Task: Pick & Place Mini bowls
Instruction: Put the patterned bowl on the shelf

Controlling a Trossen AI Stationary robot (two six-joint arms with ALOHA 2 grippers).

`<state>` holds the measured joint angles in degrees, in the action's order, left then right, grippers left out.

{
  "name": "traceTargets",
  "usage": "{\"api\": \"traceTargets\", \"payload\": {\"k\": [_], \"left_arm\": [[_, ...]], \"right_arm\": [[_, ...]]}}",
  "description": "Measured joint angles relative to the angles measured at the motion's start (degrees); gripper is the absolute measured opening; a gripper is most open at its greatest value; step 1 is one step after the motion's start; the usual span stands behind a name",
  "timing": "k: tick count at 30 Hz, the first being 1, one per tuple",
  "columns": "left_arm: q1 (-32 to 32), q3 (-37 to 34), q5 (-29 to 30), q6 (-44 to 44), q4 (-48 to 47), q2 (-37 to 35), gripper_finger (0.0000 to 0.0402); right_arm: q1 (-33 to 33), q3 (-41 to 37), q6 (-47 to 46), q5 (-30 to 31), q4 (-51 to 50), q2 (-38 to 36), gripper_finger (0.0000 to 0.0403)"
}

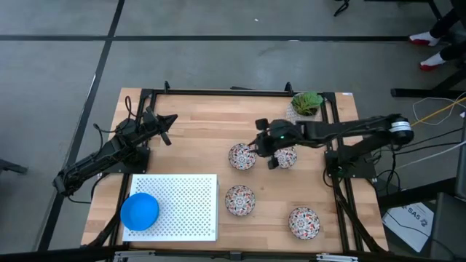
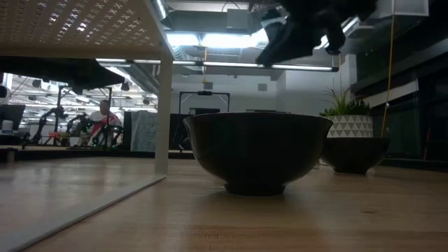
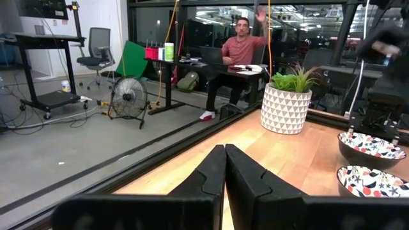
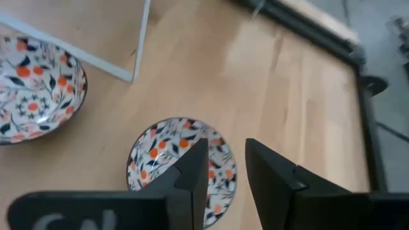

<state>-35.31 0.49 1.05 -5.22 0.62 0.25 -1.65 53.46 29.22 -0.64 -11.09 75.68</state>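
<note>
Four floral mini bowls stand upright on the wooden table: one mid-table, one beside it partly under my right arm, and two nearer the front. A blue mini bowl sits on the white perforated rack. My right gripper hovers open above the mid-table bowl, slanting down, with nothing between its fingers. My left gripper rests shut at the table's left, pointing level and holding nothing.
A white pot with a green plant stands at the far right corner. The rack's thin leg stands close to the nearer floral bowl. A black frame runs along the table's edges. A person sits beyond the table.
</note>
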Motion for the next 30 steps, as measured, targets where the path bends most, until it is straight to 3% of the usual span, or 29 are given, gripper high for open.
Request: {"api": "traceTargets", "payload": {"k": [18, 30], "left_arm": [[0.0, 0.0, 0.0, 0.0, 0.0, 0.0, 0.0007], [0.0, 0.0, 0.0, 0.0, 0.0, 0.0, 0.0007]], "right_arm": [[5.0, 0.0, 0.0, -1.1, -2.5, 11.4, 0.0104], [5.2, 0.0, -0.2, -1.1, -3.0, 14.0, 0.0104]]}}
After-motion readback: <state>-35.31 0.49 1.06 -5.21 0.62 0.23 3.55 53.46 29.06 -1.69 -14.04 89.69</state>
